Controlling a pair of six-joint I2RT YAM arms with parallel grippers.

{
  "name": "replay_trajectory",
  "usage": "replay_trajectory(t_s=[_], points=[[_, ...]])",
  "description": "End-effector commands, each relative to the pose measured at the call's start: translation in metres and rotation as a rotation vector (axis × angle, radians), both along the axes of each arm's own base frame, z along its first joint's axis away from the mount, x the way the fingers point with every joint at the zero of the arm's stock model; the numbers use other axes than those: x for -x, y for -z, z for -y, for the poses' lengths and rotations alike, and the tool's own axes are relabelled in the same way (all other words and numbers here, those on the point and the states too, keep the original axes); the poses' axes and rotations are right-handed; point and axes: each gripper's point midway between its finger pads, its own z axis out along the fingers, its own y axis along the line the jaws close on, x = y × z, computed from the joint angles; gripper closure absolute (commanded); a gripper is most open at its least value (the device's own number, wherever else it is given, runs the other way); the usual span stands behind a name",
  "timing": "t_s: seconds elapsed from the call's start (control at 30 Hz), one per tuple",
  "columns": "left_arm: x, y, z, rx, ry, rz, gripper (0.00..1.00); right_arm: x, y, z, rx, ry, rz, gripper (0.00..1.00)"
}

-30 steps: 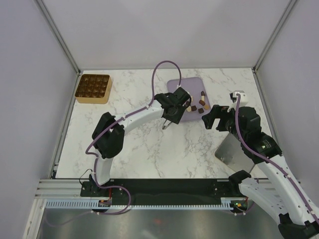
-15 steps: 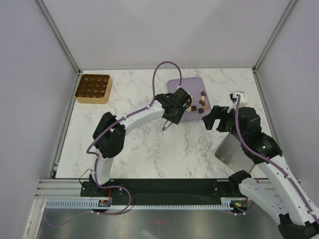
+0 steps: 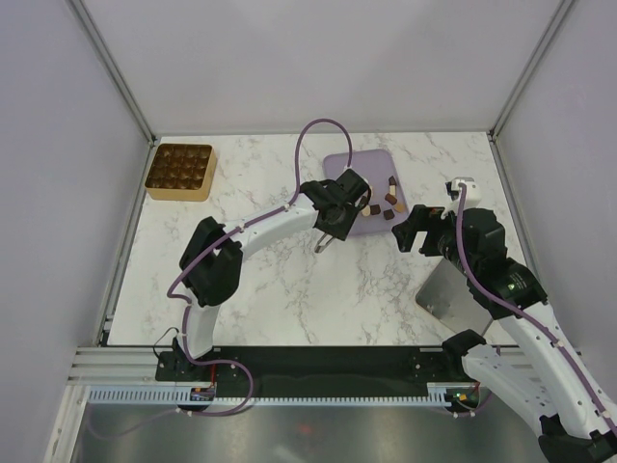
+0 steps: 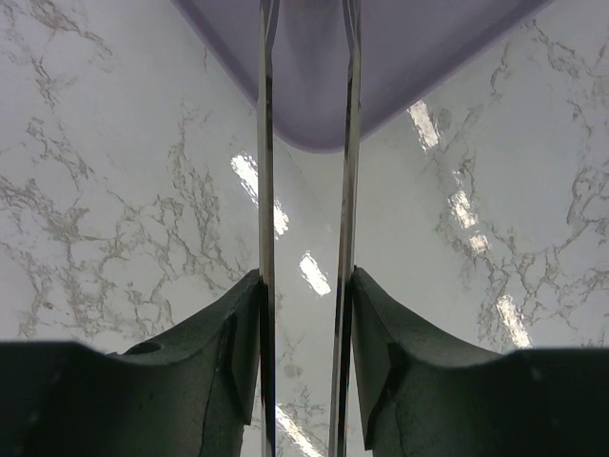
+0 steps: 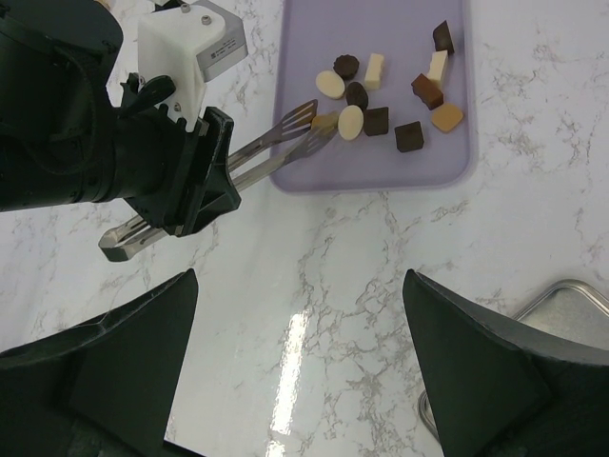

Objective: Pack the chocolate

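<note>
Several small chocolate pieces, dark brown, tan and cream-white, lie on the lilac tray. They also show in the top view on the tray. My left gripper is shut on metal tongs. The tong tips sit over the tray's near left part, at a tan piece beside a cream oval. In the left wrist view the two tong blades run between my jaws toward the tray's corner. My right gripper is open and empty, just right of the tray.
A square golden-brown compartmented box stands at the back left of the marble table. A flat metal plate lies at the right under my right arm, its corner in the right wrist view. Grey walls enclose the table.
</note>
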Motion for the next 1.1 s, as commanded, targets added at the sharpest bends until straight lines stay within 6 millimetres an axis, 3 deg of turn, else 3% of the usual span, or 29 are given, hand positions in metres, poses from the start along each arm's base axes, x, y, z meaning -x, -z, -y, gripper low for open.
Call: replay_trajectory(t_s=[0.0,0.23,0.73,0.93,1.07], points=[[-0.010,-0.019,0.010,0.030,-0.002,0.047,0.54,-0.001,-0.023,0.003,-0.016,0.016,0.062,0.02],[-0.011,-0.026,0.004,0.015,-0.013,0.065,0.58,-0.001,-0.023,0.002,-0.021,0.010,0.060,0.02],[-0.011,-0.066,-0.002,0.057,-0.033,0.114,0.61,0.002,-0.025,0.000,-0.034,-0.001,0.062,0.03],[-0.023,-0.096,-0.023,0.073,-0.080,0.156,0.61,0.004,-0.028,0.001,-0.039,0.003,0.068,0.03],[-0.049,-0.119,-0.064,0.065,-0.165,0.199,0.62,0.007,-0.029,0.000,-0.051,-0.006,0.070,0.03]])
